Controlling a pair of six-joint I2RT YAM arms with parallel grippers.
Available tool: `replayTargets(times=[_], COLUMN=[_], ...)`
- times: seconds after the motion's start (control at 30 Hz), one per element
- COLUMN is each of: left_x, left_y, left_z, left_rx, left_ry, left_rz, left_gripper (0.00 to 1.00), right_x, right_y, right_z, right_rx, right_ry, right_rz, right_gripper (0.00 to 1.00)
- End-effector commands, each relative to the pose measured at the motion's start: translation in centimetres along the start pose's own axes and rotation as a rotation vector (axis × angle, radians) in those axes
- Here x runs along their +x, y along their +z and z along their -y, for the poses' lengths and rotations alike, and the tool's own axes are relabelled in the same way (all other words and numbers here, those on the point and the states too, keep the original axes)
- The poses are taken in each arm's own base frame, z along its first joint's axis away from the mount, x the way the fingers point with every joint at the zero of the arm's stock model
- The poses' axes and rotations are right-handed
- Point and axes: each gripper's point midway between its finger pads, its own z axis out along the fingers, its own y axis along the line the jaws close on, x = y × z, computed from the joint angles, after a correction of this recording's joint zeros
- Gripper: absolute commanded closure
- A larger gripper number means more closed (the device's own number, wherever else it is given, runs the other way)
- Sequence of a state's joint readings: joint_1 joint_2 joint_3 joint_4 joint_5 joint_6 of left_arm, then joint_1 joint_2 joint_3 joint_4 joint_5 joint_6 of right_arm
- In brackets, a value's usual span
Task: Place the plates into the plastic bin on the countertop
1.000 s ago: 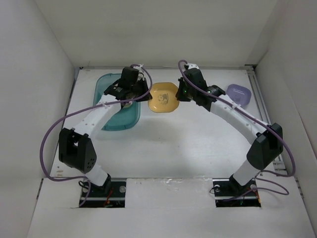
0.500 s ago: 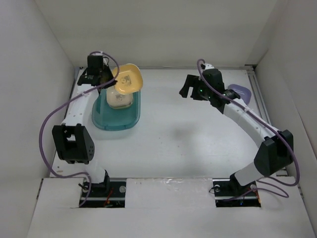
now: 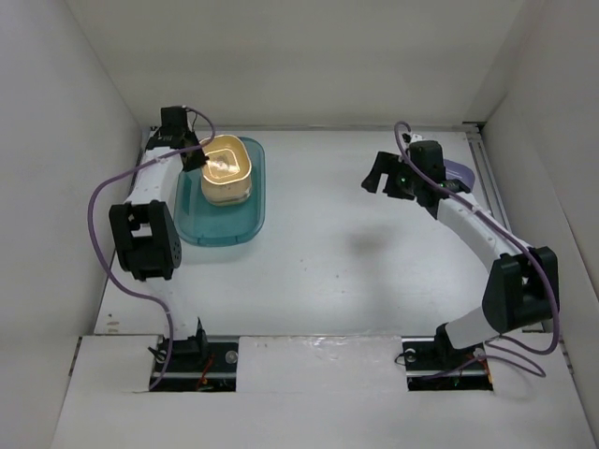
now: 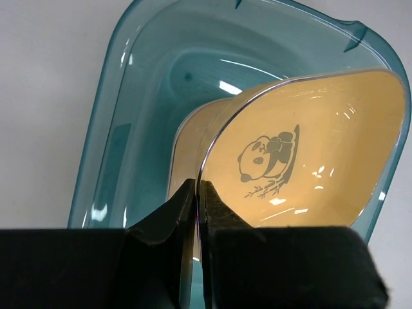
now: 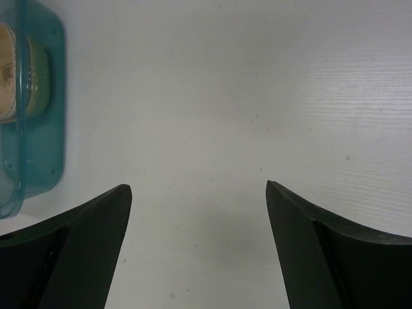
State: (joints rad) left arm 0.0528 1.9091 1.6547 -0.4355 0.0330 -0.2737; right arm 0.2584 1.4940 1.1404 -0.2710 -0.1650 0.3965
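I can read no words, numbers or brand names in any view. The only printed mark is a small panda (image 4: 267, 154) on a branch, drawn in dark outline on the inner face of the yellow plate (image 4: 335, 116). It sits just ahead and to the right of my left gripper (image 4: 198, 191), which pinches that plate's rim.

We see the left arm (image 3: 142, 241) and right arm (image 3: 473, 229): white links, black joint housings, purple cables (image 3: 94, 224) looping above the desk (image 3: 328, 271), matte black fingers (image 5: 77, 244).
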Motion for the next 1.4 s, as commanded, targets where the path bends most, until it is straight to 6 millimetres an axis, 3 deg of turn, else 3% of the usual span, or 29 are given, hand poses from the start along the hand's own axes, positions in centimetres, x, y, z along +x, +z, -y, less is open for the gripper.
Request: replayTargets(times=[0.0,0.1,0.13,0.17,0.2,0.37,0.4,0.47,0.5,0.53,0.63,0.67,0.8,0.93,1.03,1.1,1.13,1.17,1.2,1.23,1.27,1.33,1.37], left_x=[-3.1,-3.4,-3.6,-3.8,-4.1,-5.1,-5.8,-5.5,-5.9,-5.4,-5.4,-5.3,-5.2,-5.6,-5.1,-5.1,-5.0,-5.0,-4.8,-4.8,-5.1,-4.9,-5.0], left_y=[-2.9,-4.5,-5.0,-6.2,-6.9,-10.6,-12.1,-13.2,-14.7,-14.6,-16.2,-16.4,-17.1,-19.0,-19.1,-19.2,-19.3,-19.3,-19.4,-19.4,-19.7,-19.6,-19.8], left_z=[0.0,-0.1,0.0,0.6,0.9,2.2,2.5,2.4,2.7,1.8,3.1,3.8,4.5,5.0,3.8,3.6,3.9,3.9,4.1,4.3,4.4,4.3,4.3], left_rx=[-0.029,-0.028,-0.023,0.015,0.031,0.110,0.125,0.132,0.178,0.183,0.260,0.297,0.339,0.326,0.260,0.252,0.269,0.269,0.282,0.291,0.294,0.291,0.291], left_ry=[-0.007,-0.019,-0.020,-0.019,-0.028,-0.051,-0.065,-0.082,-0.101,-0.148,-0.161,-0.152,-0.153,-0.143,-0.147,-0.150,-0.145,-0.145,-0.142,-0.139,-0.139,-0.139,-0.139], left_rz=[0.112,0.145,0.161,0.176,0.189,0.256,0.288,0.299,0.326,0.318,0.328,0.322,0.314,0.370,0.389,0.403,0.395,0.395,0.389,0.385,0.394,0.385,0.385], left_gripper=[0.97,0.39,0.35,0.09,0.00,0.00,0.00,0.00,0.00,0.00,0.00,0.00,0.00,0.00,0.00,0.00,0.00,0.00,0.00,0.00,0.00,0.00,0.00], right_x=[-2.6,-2.8,-2.9,-3.1,-3.1,-4.7,-5.3,-5.7,-5.6,-7.0,-7.3,-7.9,-7.6,-6.3,-6.9,-5.2,-6.6,-4.8,-4.5,-5.1,-3.9,-3.5,-3.3], right_y=[-0.8,-0.5,-0.5,-0.5,-0.5,-1.8,-2.5,-3.5,-4.1,-5.6,-7.6,-8.2,-7.7,-5.2,-4.0,-2.1,-1.8,-0.8,-0.6,-0.3,0.4,0.2,0.4], right_z=[-1.2,-0.2,-0.1,1.4,2.2,7.9,10.5,13.0,14.4,16.9,21.5,22.2,25.9,29.5,30.8,32.4,32.5,33.7,34.1,34.2,34.3,34.8,34.4], right_rx=[-0.076,-0.043,-0.035,0.005,0.032,0.211,0.291,0.367,0.413,0.498,0.641,0.652,0.697,0.775,0.800,0.843,0.841,0.878,0.895,0.896,0.901,0.933,0.931], right_ry=[-0.029,-0.019,-0.008,0.021,0.038,0.143,0.191,0.247,0.273,0.300,0.380,0.400,0.469,0.518,0.529,0.530,0.529,0.511,0.512,0.513,0.500,0.495,0.490], right_rz=[0.094,0.101,0.104,0.115,0.118,0.188,0.217,0.233,0.239,0.289,0.328,0.349,0.362,0.297,0.311,0.220,0.225,0.148,0.129,0.128,0.083,0.082,0.067], right_gripper=[0.09,0.00,0.00,0.00,0.00,0.00,0.00,0.00,0.00,0.00,0.00,0.00,0.00,0.01,0.03,0.04,0.07,0.07,0.07,0.11,0.13,0.22,0.42])
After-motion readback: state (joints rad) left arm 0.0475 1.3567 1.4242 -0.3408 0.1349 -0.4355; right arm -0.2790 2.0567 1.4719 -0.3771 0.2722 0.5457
